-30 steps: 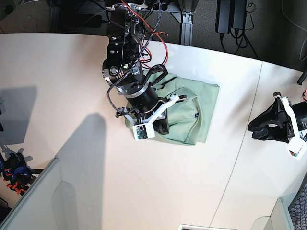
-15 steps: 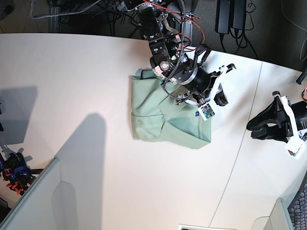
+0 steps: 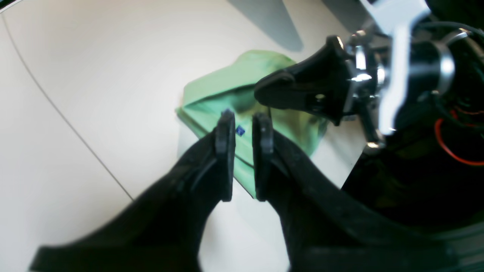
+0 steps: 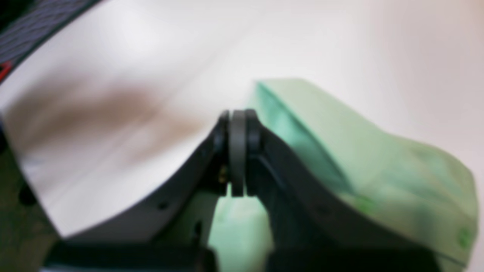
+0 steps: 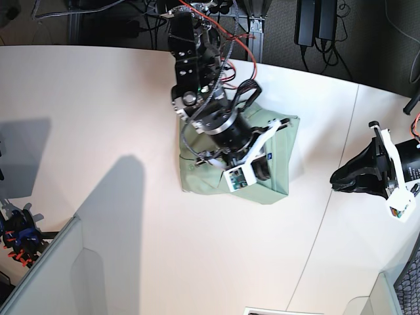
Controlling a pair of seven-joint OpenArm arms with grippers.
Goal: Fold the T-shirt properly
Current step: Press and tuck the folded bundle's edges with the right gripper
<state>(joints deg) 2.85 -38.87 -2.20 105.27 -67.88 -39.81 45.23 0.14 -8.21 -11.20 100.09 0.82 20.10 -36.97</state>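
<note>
The T-shirt (image 5: 281, 172) lies as a folded pale mint-green bundle at the middle of the white table (image 5: 98, 118), its tiny dark label (image 5: 270, 156) facing up. My right gripper (image 5: 260, 172) hovers over the bundle's middle, hiding much of it. Its jaws are pressed shut in the right wrist view (image 4: 238, 117), with the T-shirt (image 4: 340, 151) beside and below them, not pinched. My left gripper (image 5: 338, 177) stands apart to the right of the shirt. Its fingers (image 3: 225, 151) show only a narrow gap with nothing in it, pointing at the T-shirt (image 3: 227, 83) and label (image 3: 239, 130).
A thin seam (image 5: 328, 197) runs across the table between the shirt and the left arm. Cables and dark equipment (image 5: 315, 26) sit beyond the far edge. An orange and blue clamp (image 5: 16, 236) and a grey panel (image 5: 59, 275) are at the lower left.
The right arm has swung back from the shirt's right edge to over its middle. The left gripper's jaws have narrowed and it has shifted slightly.
</note>
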